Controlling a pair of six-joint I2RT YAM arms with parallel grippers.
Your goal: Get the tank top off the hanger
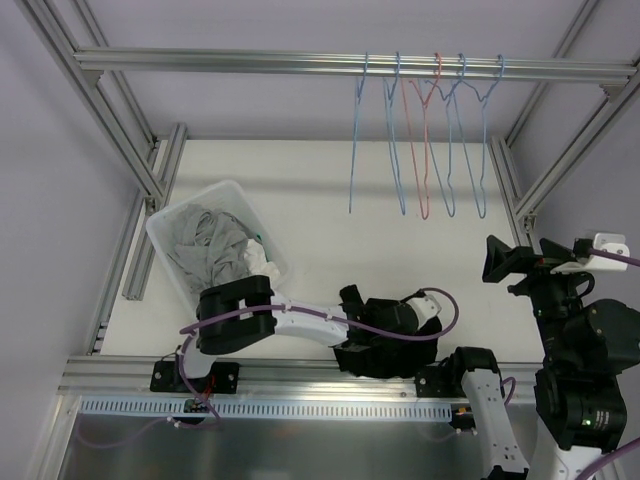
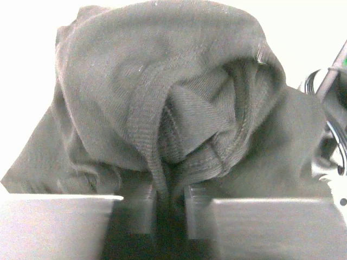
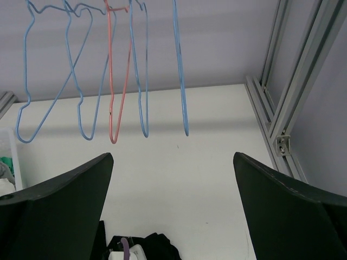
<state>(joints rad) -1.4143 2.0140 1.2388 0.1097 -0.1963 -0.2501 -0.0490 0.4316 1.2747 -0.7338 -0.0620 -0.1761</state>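
The dark tank top lies bunched on the table near the front edge, off any hanger, and its edge also shows in the right wrist view. My left gripper is low over it, jaws drawn in around a ribbed fold of the fabric. Several wire hangers hang bare from the top rail, one red hanger among blue hangers. My right gripper is raised at the right, open and empty, facing the red hanger.
A clear plastic bin holding grey clothes stands tilted at the left. Aluminium frame posts run along both sides of the white table. The left arm's purple cable loops beside the tank top.
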